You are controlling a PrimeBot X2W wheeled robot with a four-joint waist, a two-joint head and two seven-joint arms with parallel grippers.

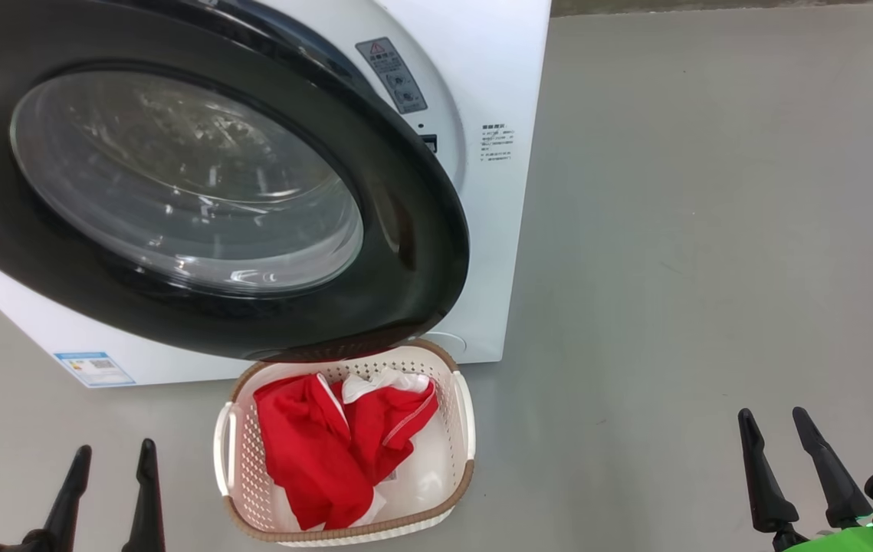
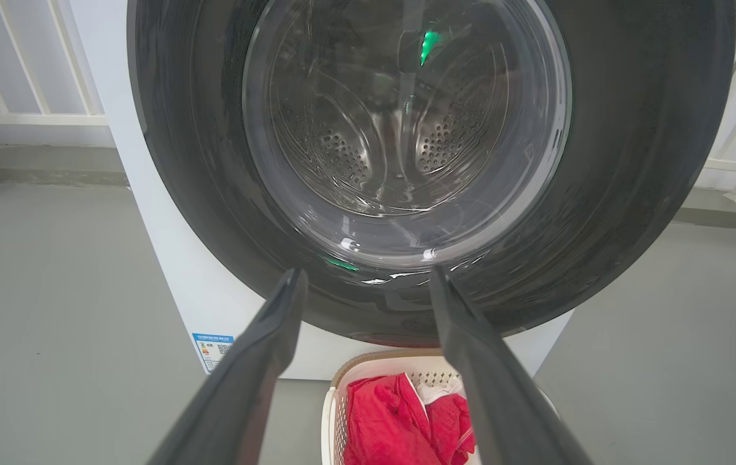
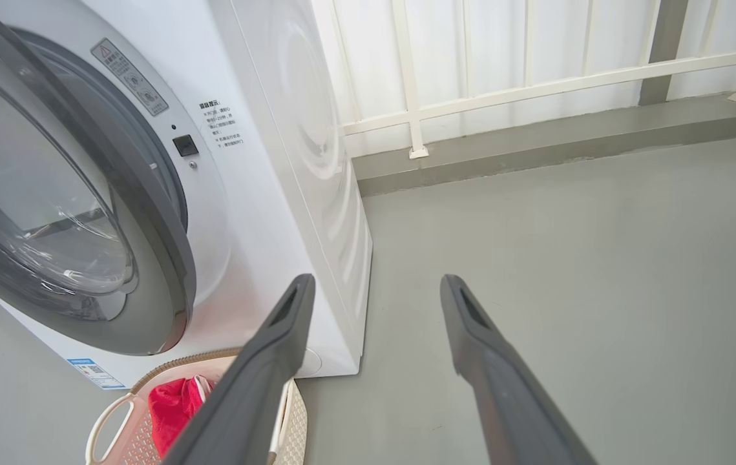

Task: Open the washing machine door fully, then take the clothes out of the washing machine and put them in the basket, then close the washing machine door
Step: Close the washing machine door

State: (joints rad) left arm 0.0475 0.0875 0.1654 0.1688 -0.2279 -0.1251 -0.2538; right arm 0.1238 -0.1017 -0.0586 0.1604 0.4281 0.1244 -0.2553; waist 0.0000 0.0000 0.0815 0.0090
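Observation:
The washing machine door [image 1: 413,253], with its black rim and glass bowl, stands slightly ajar from the white washing machine [image 1: 501,230], a gap showing at its right edge [image 3: 170,258]. Through the glass I see bare steel drum [image 2: 400,148]. The clothes [image 1: 321,445], red with white panels, lie in the basket [image 1: 467,437] on the floor just under the door. My left gripper [image 1: 116,446] is open at the lower left, left of the basket, and points at the door [image 2: 367,270]. My right gripper [image 1: 772,412] is open and empty at the lower right, over bare floor [image 3: 377,278].
Grey floor [image 1: 712,230] stretches to the right of the machine. A white railing [image 3: 536,84] on a low kerb runs behind and beside the machine. The door latch socket [image 3: 185,144] shows on the machine's front, right of the opening.

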